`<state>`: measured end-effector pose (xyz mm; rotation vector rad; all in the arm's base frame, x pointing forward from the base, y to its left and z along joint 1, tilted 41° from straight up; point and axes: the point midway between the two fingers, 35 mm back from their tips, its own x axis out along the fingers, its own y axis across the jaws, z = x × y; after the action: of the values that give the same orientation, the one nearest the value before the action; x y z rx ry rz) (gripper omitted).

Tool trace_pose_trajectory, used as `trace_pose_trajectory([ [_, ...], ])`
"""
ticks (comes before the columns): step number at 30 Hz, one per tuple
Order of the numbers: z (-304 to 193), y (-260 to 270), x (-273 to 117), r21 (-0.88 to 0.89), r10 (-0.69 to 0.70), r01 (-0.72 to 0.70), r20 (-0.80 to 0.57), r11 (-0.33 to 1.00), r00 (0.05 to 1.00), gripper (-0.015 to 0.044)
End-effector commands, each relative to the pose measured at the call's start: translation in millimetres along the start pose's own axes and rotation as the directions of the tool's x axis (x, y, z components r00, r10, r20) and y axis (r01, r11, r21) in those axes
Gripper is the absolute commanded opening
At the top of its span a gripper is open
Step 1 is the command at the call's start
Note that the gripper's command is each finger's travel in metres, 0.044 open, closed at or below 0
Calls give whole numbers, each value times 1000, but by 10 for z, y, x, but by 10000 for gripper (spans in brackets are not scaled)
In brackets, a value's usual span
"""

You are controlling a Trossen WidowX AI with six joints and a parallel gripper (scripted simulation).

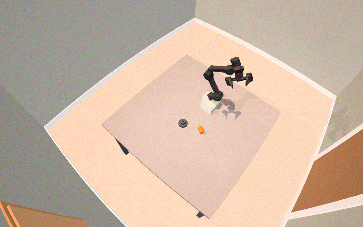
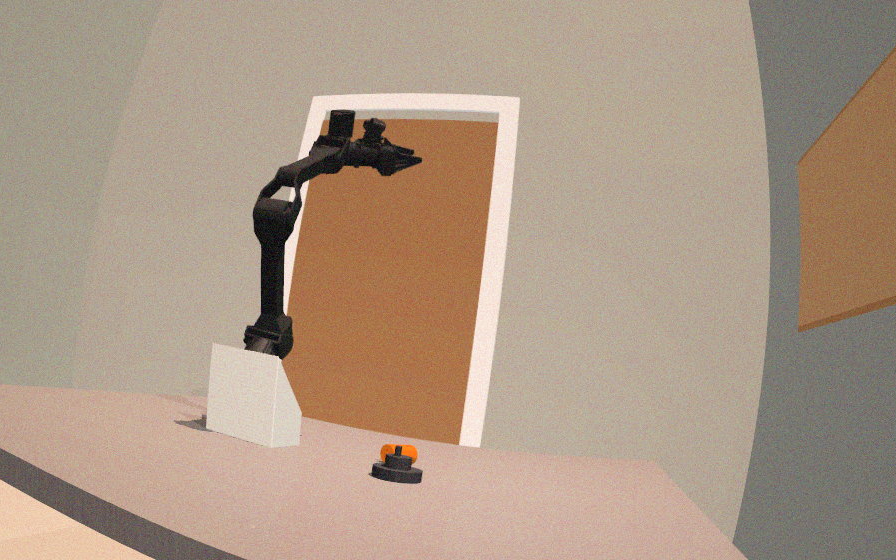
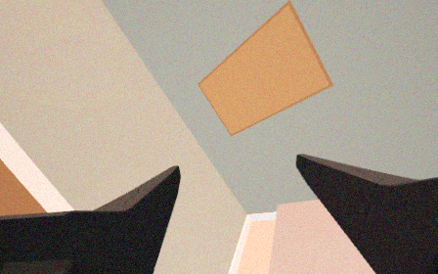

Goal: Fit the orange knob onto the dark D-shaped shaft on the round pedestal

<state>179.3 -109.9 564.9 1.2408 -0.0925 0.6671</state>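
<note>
The orange knob (image 1: 201, 129) (image 2: 409, 453) lies on its side on the table; in the exterior view it is partly hidden behind the pedestal. The round dark pedestal (image 1: 180, 125) (image 2: 396, 474) stands upright a short way from the knob, with the bare shaft (image 2: 398, 450) pointing up from its middle. The shaft's flat side cannot be made out. My gripper (image 1: 239, 86) (image 2: 421, 155) (image 3: 238, 165) is open and empty, held high above the table, well away from both the knob and the pedestal. Neither of them shows in the wrist view.
The white base block (image 1: 208, 105) (image 2: 239, 395) of the arm stands on the table (image 1: 160, 157) (image 2: 542, 500), near the pedestal and the knob. A door (image 2: 389, 278) and a brown wall panel (image 2: 862, 201) (image 3: 270, 73) are in the background.
</note>
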Motion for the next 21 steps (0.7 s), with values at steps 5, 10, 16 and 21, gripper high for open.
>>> trace_pose_trajectory([
  [5,-1192,779,54,-119,146,-154,-70,981,987,440],
  [10,-2060,814,262,-157,136,-168,-198,973,971,440],
  [16,-2884,454,562,-186,31,-100,-340,977,940,440],
  [21,-3448,-171,832,-202,-124,35,-447,979,886,440],
])
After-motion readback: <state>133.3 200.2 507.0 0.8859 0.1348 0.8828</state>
